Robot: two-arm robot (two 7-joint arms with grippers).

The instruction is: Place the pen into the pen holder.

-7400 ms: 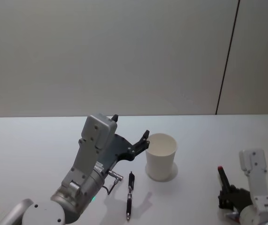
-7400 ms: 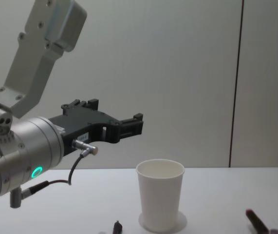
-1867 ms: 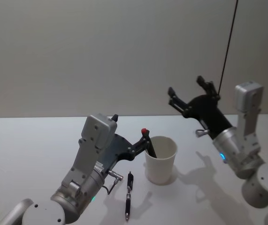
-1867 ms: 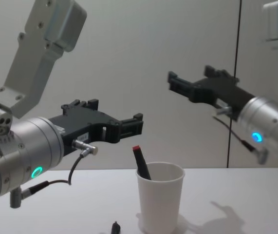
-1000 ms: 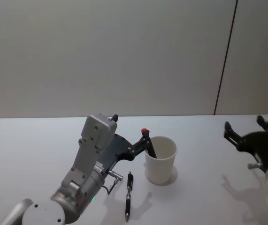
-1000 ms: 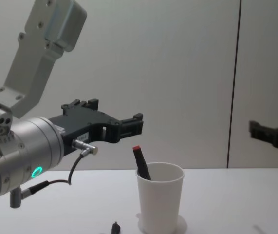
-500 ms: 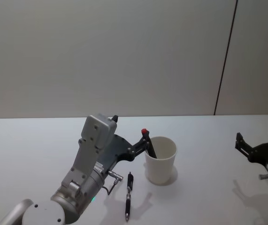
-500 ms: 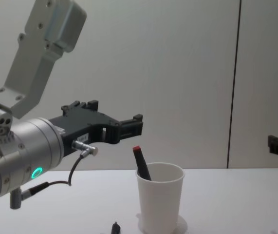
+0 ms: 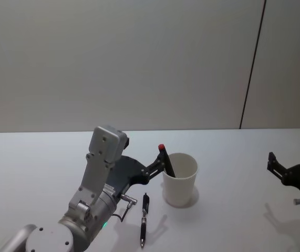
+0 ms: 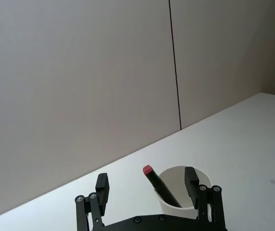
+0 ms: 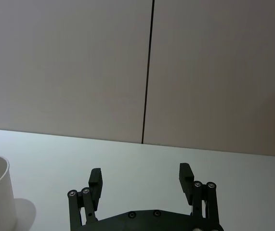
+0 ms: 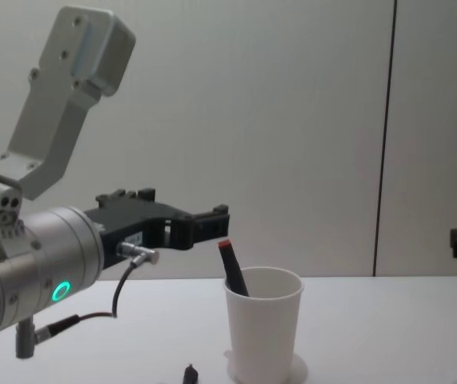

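White pen holder (image 9: 180,182), single, red-capped pen (image 9: 165,160) inside, second pen (image 9: 145,220) at its seven o'clock, my left pincer (image 10: 147,179) and right pincer (image 11: 140,172) apart.

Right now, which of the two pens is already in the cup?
The red-tipped pen, leaning inside the white cup with its tip above the rim. The black pen lies flat on the table beside it.

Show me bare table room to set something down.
Free: the table between the paper cup and the right gripper, and its far-left stretch. Crowded: left of the cup, where the black pen lies and the left gripper hangs.
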